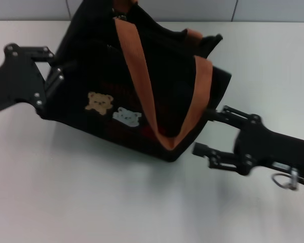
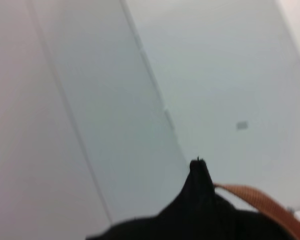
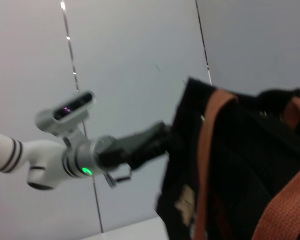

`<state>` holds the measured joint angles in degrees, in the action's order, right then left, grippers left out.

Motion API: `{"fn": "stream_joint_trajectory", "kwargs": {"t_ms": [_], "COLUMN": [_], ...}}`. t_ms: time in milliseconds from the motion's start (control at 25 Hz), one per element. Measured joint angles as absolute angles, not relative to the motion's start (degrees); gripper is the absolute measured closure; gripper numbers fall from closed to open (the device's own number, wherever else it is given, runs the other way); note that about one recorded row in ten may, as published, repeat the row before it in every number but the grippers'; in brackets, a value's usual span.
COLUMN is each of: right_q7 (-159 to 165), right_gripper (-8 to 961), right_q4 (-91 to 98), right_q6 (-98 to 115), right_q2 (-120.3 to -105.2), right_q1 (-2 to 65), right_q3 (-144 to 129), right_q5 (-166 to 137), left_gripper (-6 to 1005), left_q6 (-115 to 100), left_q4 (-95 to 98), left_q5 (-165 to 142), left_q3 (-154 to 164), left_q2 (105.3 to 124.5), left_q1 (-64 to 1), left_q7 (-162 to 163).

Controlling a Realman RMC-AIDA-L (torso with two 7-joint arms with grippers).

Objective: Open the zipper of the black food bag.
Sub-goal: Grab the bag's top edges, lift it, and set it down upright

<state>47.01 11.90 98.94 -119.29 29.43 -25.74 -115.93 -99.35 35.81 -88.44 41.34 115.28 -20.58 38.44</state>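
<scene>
we see the black food bag [image 1: 137,86] mid-table; our left gripper [image 1: 54,76] at nine o'clock clenches its end; our right gripper [image 1: 205,132] at four o'clock spreads released against its corner; the zipper's hidden.

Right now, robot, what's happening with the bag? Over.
Left gripper against one end of the black food bag. Right gripper open at the other end. Zipper not visible. Brown handle draped over the top.
</scene>
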Motion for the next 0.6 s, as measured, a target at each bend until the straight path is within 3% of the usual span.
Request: {"fn": "stream_joint_trajectory", "kwargs": {"t_ms": [600], "right_q7": [46.46], "right_gripper": [127], "right_q4": [-8.33], "right_q6": [78.76], "right_q2": [-119.89], "right_q1": [46.55], "right_q3": [-26.34], "right_q5": [-120.01], "left_gripper": [905], "left_q6": [-105.04], "left_q4": [42.99], "left_q5": [-88.29], "left_q3": [41.04], "left_q2": [116.1], "left_q1": [-24.11], "left_q7": [39.9]}}
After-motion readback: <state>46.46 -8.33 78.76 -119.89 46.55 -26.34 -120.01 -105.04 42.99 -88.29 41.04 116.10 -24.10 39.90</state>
